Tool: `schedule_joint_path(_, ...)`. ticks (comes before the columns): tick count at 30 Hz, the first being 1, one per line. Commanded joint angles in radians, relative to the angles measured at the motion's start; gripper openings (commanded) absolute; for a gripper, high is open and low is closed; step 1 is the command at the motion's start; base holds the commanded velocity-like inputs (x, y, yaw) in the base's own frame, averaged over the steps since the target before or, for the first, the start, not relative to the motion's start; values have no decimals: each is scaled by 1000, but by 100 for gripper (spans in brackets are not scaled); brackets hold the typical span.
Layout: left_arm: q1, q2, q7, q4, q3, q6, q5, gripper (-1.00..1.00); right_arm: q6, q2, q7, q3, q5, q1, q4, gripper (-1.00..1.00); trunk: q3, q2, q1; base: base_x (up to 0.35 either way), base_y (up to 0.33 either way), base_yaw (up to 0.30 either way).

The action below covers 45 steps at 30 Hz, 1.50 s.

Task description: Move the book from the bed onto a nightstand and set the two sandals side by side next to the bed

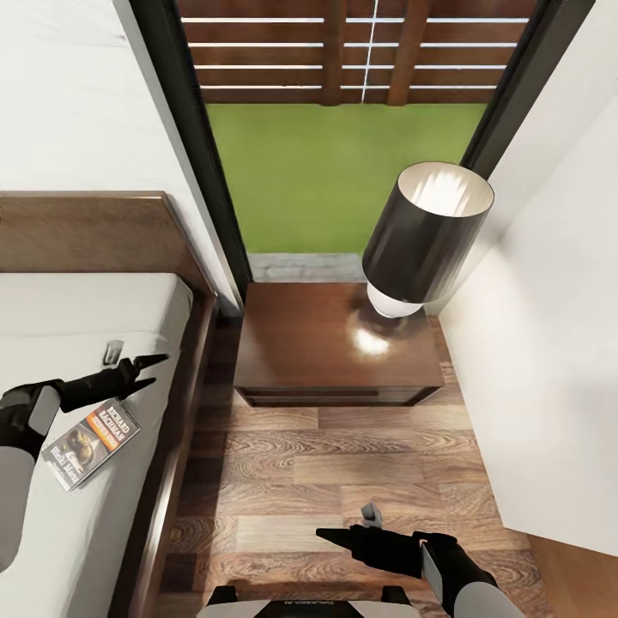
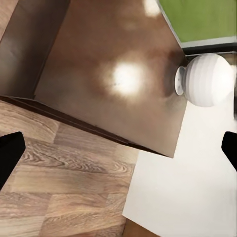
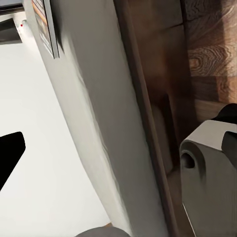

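The book (image 1: 90, 442), dark with an orange band, lies flat on the pale mattress of the bed (image 1: 94, 300) near its right edge. Its corner also shows in the right wrist view as the book (image 3: 44, 24). My left gripper (image 1: 153, 372) hovers open over the mattress just beyond the book, not touching it. In its wrist view the left gripper (image 2: 118, 148) looks across at the nightstand (image 2: 113, 79). The nightstand (image 1: 326, 343) stands right of the bed under the window. My right gripper (image 1: 330, 536) is open, low over the floor, pointing toward the bed's side. The sandals are out of view.
A black-shaded lamp (image 1: 427, 230) with a white round base (image 2: 207, 79) occupies the nightstand's far right corner. A white wall (image 1: 549, 360) closes in on the right. Wood-plank floor (image 1: 343, 472) lies between bed frame (image 1: 176, 446) and wall.
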Motion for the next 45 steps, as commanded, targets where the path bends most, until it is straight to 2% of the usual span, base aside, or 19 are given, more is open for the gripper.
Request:
schedule_joint_path(1, -1, -14, -3, 0, 3, 3, -2, 100, 10, 1, 5, -8, 8, -1, -2, 100, -1, 0, 0, 0, 0, 0)
schedule_joint_path(2, 1, -45, -3, 89, 4, -21, -1, 100, 9, 1, 4, -8, 8, -1, -2, 100, -1, 0, 0, 0, 0, 0)
schedule_joint_path(6, 1, -59, -4, 130, 4, -44, 0, 100, 9, 1, 3, -8, 8, -1, -2, 100, -1, 0, 0, 0, 0, 0)
schedule_joint_path(10, 1, -85, -2, 184, 4, -70, -5, 100, 9, 1, 3, -8, 8, -1, -2, 100, -1, 0, 0, 0, 0, 75)
schedule_joint_path(26, 2, -90, 0, 196, 3, -82, -8, 100, 9, 1, 4, -8, 8, -1, -2, 100, -1, 0, 0, 0, 0, 172)
schedule_joint_path(34, 2, -90, -4, 197, 3, -81, -6, 100, 9, 1, 4, -8, 8, -1, -2, 100, -1, 0, 0, 0, 0, 49)
schedule_joint_path(39, 2, -90, -59, 198, 3, -80, -6, 100, 9, 1, 4, -8, 8, -1, -2, 100, -1, 0, 0, 0, 0, 5)
schedule_joint_path(41, 2, -90, -126, 201, 0, -83, -7, 100, 9, 1, 4, -8, 8, -1, -2, 100, -1, 0, 0, 0, 0, 1)
schedule_joint_path(45, 6, -86, -203, 220, -36, -105, -13, 100, 9, 1, 4, -8, 8, -1, -2, 100, -1, 0, 0, 0, 0, 0)
